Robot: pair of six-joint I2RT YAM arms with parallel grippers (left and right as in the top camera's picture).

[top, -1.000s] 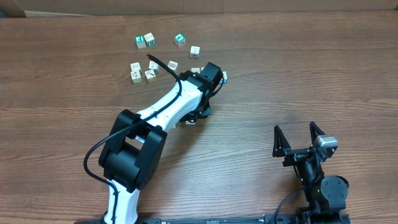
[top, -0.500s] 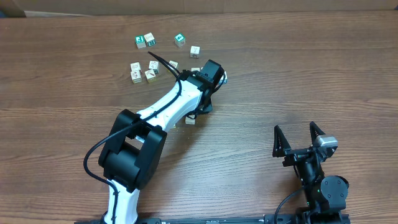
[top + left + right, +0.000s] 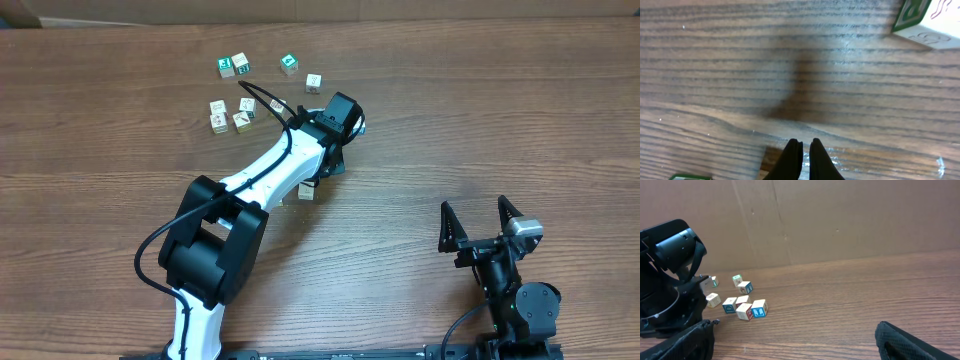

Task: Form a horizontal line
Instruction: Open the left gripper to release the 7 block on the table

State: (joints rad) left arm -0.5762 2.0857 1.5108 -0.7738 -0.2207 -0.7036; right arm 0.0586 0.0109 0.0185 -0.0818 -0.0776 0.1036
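Note:
No straight row of cubes shows. Small pale wooden cubes lie scattered at the far left of the table: two green-faced ones (image 3: 226, 67), (image 3: 289, 64), one (image 3: 313, 82), and a loose group (image 3: 241, 120). One cube (image 3: 306, 190) lies beside my left arm. My left gripper (image 3: 328, 165) points down at the table right of the group. In the left wrist view its fingers (image 3: 804, 155) are shut on nothing, with a green-faced cube (image 3: 920, 20) ahead to the right. My right gripper (image 3: 483, 222) is open and empty at the near right.
The right wrist view shows the left arm (image 3: 665, 280) at the left and several cubes (image 3: 745, 307) on the wooden table, some with blue faces. A brown cardboard wall (image 3: 840, 220) stands behind the table.
My left gripper has moved a little toward the far side, uncovering more of the cube beside the arm. The right arm has not moved.

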